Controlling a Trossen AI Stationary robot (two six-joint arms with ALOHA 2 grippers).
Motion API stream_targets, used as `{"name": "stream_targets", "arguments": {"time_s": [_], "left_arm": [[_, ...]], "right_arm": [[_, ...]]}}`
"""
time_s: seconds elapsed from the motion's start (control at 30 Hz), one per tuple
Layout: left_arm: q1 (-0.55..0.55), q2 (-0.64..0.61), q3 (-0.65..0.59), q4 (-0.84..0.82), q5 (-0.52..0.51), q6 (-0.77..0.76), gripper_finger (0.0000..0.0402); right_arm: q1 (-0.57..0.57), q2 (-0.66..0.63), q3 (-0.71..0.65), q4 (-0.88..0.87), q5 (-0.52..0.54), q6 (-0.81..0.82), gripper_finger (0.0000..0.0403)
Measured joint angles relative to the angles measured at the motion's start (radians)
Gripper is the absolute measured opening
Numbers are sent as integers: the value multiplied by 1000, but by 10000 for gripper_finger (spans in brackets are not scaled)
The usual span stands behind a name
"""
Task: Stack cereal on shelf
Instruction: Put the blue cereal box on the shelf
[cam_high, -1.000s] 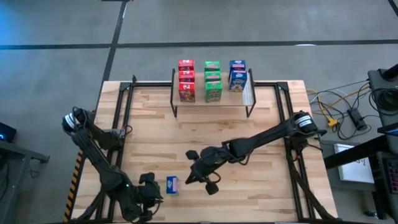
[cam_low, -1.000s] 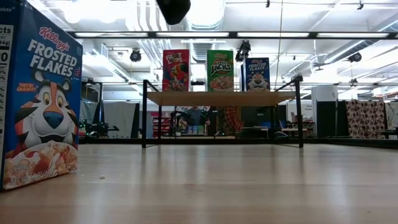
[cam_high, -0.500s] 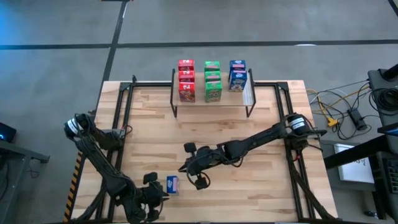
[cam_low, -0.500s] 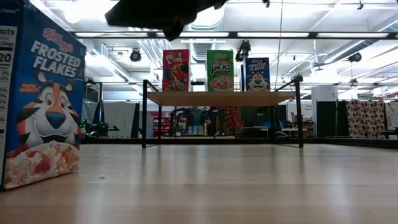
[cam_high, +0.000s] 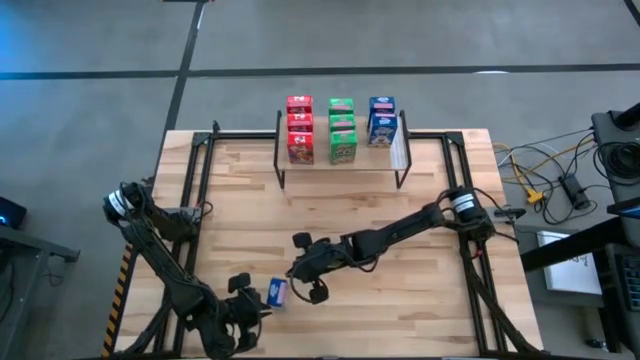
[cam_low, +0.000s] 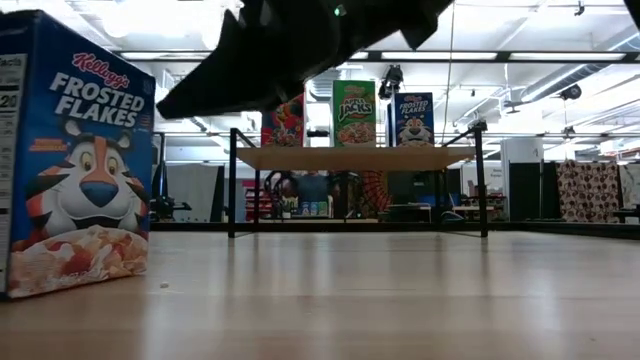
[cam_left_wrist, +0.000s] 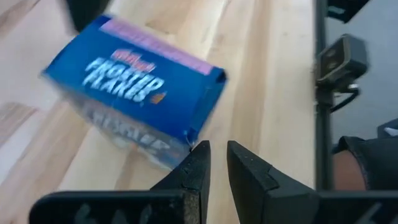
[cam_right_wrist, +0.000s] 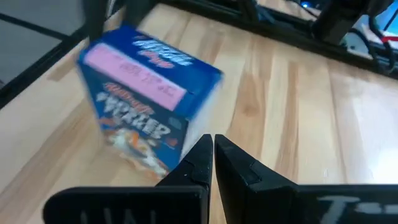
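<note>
A blue cereal box (cam_high: 278, 292) stands upright on its bottom face near the table's front edge, slightly askew; it fills the left of the low view (cam_low: 75, 160). My left gripper (cam_high: 254, 299) is at its left side, fingers shut (cam_left_wrist: 218, 149). My right gripper (cam_high: 295, 272) is just right of the box at box-top height (cam_low: 165, 108), fingers shut (cam_right_wrist: 212, 140). The shelf (cam_high: 342, 168) at the far edge carries three red (cam_high: 299, 130), three green (cam_high: 342, 128) and two blue boxes (cam_high: 381, 120). My left gripper's fingertip (cam_left_wrist: 200, 151) meets the blue box's lower corner edge (cam_left_wrist: 189, 140), coming slanted down from the table's left. The box stays upright on the table. My right gripper's tips (cam_right_wrist: 204, 144) are close to the box's side edge (cam_right_wrist: 198, 124); I cannot tell whether they touch.
Black frame rails (cam_high: 196, 190) run along both sides of the tabletop. Bare wood (cam_high: 400, 300) lies between the box and the shelf and toward the right edge. Cables and equipment (cam_high: 560, 185) sit off the table's right side.
My right gripper has moved toward the table's left edge and down, closing in on the blue box. My left gripper has moved a little right toward the box. The box has turned slightly and shifted a little, still upright on the table.
</note>
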Motion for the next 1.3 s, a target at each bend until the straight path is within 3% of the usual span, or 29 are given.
{"name": "stream_targets", "arguments": {"time_s": [0.37, 0.8, 1.03, 1.13, 1.3], "left_arm": [[-1, 0, 0, -57, 8, -67, 37], [0, 0, -2, -63, 14, -67, 37], [-18, -14, 33, -65, 39, -18, 37], [-30, -18, 78, -64, -28, 86, 37], [-65, -21, 144, -69, -246, 350, 37]], "right_arm": [[52, -26, 0, -3, 14, -57, 9], [53, -105, 0, -228, 9, -37, 9], [52, -156, 0, -212, 8, -66, 9], [50, -157, 0, -182, 8, -67, 9], [45, -156, 0, -140, -2, -69, 25]]}}
